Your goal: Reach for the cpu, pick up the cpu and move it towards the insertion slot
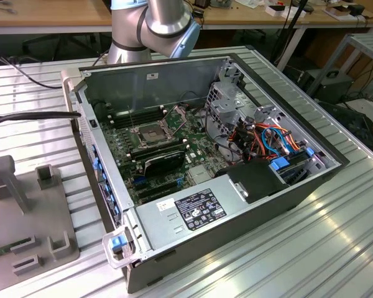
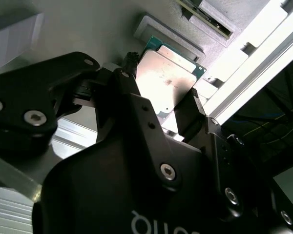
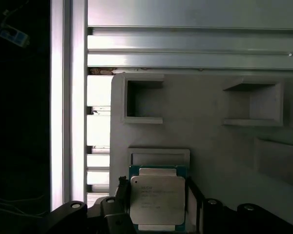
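The cpu (image 3: 157, 200), a thin square chip with a dull silver face and green edge, sits between my gripper's (image 3: 157, 191) two black fingers (image 3: 122, 189), which press on its two opposite sides. It hangs just in front of a shallow square recess (image 3: 158, 156) in a grey holder tray (image 3: 210, 122). In the second wrist view the cpu (image 2: 167, 80) catches the light between the same fingers (image 2: 189, 113). The insertion slot (image 1: 150, 133), a silver-framed socket with a dark centre, lies on the motherboard inside the open computer case (image 1: 286, 192) in the exterior view.
The arm's grey and blue joints (image 1: 161, 22) rise behind the case. Aluminium table rails (image 3: 185, 46) run past the tray, with a dark gap (image 3: 19, 122) beyond the table's edge. A grey fixture plate (image 1: 25, 211) stands at the exterior view's left. Cables (image 1: 267, 139) crowd the case's drive side.
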`<state>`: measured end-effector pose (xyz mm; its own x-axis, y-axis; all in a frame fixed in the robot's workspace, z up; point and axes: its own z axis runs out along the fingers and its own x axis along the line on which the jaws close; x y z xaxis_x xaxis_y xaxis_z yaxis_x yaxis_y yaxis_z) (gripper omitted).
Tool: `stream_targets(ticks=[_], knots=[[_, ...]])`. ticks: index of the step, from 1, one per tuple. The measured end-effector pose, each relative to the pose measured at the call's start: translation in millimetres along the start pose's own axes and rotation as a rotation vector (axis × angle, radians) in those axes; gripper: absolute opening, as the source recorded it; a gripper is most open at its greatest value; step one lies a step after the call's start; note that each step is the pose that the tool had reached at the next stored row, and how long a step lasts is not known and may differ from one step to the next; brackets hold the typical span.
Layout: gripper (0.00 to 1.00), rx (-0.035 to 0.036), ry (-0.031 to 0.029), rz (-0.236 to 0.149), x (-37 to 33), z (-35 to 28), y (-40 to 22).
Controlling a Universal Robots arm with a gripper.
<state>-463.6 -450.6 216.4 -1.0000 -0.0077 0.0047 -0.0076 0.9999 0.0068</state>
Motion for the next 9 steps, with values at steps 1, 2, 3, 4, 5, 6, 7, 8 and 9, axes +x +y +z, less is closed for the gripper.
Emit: stream_targets(ticks=[1, 2, 3, 4, 5, 6, 7, 8, 9], knots=[[0.55, 0.0000, 0.0000, 0.000, -0.1, -2.6, 0.0], [0.55, 0.0000, 0.0000, 0.000, -0.1, -5.1, 0.0], [0.55, 0.0000, 0.0000, 0.000, -0.1, -6.9, 0.1], [0.55, 0.0000, 0.0000, 0.000, -0.1, -8.0, 0.1], [0.55, 0.0000, 0.0000, 0.000, -0.2, -10.3, 0.1], [0.55, 0.0000, -0.0001, 0.000, -0.2, -10.8, 0.1], [0.55, -0.0001, -0.0001, 0.000, -0.2, -10.9, 0.1], [0.55, -0.0001, -0.0001, 0.000, -0.2, -10.9, 0.1], [0.55, -0.0001, 0.0000, 0.000, -0.2, -10.9, 0.1]])
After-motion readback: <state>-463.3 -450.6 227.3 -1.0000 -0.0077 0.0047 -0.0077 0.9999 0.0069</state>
